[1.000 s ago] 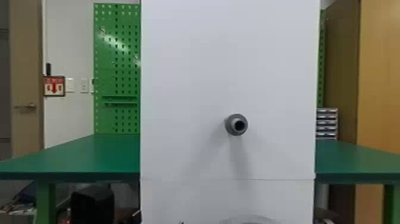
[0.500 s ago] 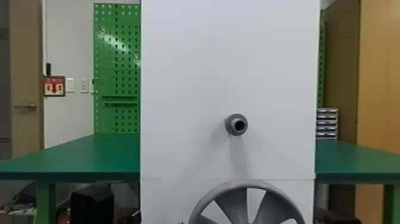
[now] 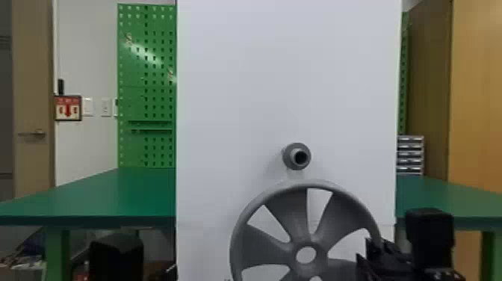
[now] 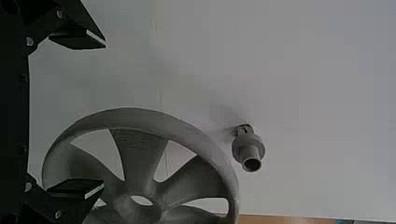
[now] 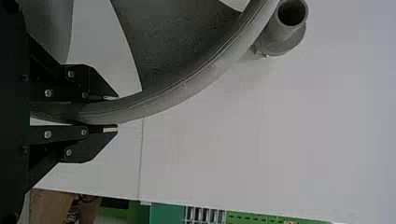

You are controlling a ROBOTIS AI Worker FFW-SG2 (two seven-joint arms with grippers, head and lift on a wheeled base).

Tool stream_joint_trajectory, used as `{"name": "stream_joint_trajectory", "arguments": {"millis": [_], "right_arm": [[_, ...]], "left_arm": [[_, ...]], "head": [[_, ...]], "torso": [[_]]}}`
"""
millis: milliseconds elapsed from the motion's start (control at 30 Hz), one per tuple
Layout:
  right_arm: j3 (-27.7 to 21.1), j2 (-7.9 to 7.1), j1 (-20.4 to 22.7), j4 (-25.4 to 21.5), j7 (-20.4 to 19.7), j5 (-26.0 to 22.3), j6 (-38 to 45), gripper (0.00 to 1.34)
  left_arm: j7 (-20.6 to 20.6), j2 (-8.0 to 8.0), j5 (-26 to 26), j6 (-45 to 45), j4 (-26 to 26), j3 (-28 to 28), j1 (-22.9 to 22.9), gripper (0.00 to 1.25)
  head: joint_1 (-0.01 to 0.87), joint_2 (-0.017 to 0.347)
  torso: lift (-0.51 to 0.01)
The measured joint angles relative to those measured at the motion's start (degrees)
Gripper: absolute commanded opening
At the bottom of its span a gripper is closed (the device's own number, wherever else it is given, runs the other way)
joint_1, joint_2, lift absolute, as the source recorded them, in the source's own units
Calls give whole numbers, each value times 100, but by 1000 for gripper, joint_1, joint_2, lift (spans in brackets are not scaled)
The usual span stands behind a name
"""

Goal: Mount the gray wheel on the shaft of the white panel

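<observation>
At twelve o'clock from the wheel (image 3: 293, 242) juts the shaft (image 3: 290, 158); right jaws clasp the three-o'clock rim (image 5: 105, 111), left jaws gape.

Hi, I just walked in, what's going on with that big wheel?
A robot is holding the gray wheel by its rim with its right tool, in front of a white panel. It isn't mounted yet: the wheel is lower than the panel's shaft. The left tool is open and empty.
</observation>
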Motion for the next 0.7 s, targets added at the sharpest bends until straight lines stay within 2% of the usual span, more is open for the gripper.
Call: {"name": "stream_joint_trajectory", "arguments": {"millis": [233, 433, 700], "right_arm": [[100, 33, -325, -279, -302, -108, 479, 155], [221, 44, -569, -589, -786, -276, 933, 155], [323, 24, -934, -771, -1299, -527, 1315, 153]], "left_arm": [[12, 0, 0, 34, 0, -22, -13, 1031], [21, 0, 0, 61, 0, -48, -31, 1031], [57, 17, 0, 116, 1, -113, -77, 1031]], "head": [[38, 40], [38, 40], [38, 40]], "torso": [[-510], [-510], [-510]]}}
